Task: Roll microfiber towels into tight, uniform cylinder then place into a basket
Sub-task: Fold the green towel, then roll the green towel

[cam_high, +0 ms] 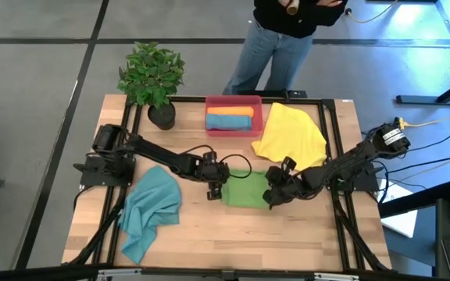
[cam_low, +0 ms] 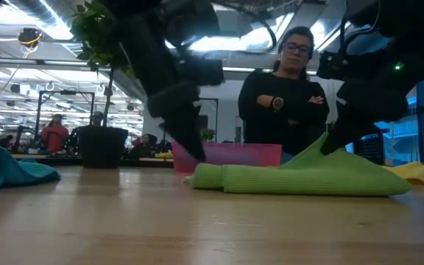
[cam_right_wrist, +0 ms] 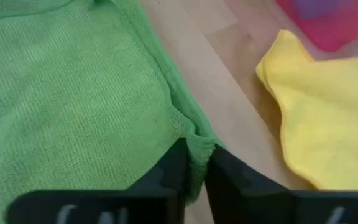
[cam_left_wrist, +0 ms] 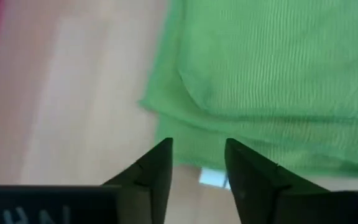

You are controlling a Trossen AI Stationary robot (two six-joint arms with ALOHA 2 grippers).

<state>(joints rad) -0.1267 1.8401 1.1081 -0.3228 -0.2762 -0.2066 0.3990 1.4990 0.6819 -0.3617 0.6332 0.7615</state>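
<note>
A green towel (cam_high: pixel 244 190) lies at the table's middle, folded over, with a thick rolled edge (cam_low: pixel 212 177) at its left end. My left gripper (cam_left_wrist: pixel 199 149) stands open just over that left edge (cam_high: pixel 223 187), with green cloth showing beyond its tips. My right gripper (cam_right_wrist: pixel 196 165) is shut on the towel's right edge (cam_high: pixel 268 193). The red-pink basket (cam_high: pixel 209 101) stands at the far middle and holds an orange roll (cam_high: pixel 230 112) and a blue roll (cam_high: pixel 229 123). A yellow towel (cam_high: pixel 290 136) lies spread beside the basket. My right gripper pinches a puckered bit of the green towel's hemmed right edge (cam_right_wrist: pixel 197 144) between its two fingers. The fingers slant down from the table's right side. That edge is drawn up into a peak (cam_low: pixel 322 151) while the rest of the towel lies on the table.
A teal towel (cam_high: pixel 151 209) lies crumpled at the near left. A potted plant (cam_high: pixel 153 78) stands at the far left corner. A person (cam_high: pixel 283 39) stands behind the table's far edge. Bare wood shows along the near edge (cam_high: pixel 248 242).
</note>
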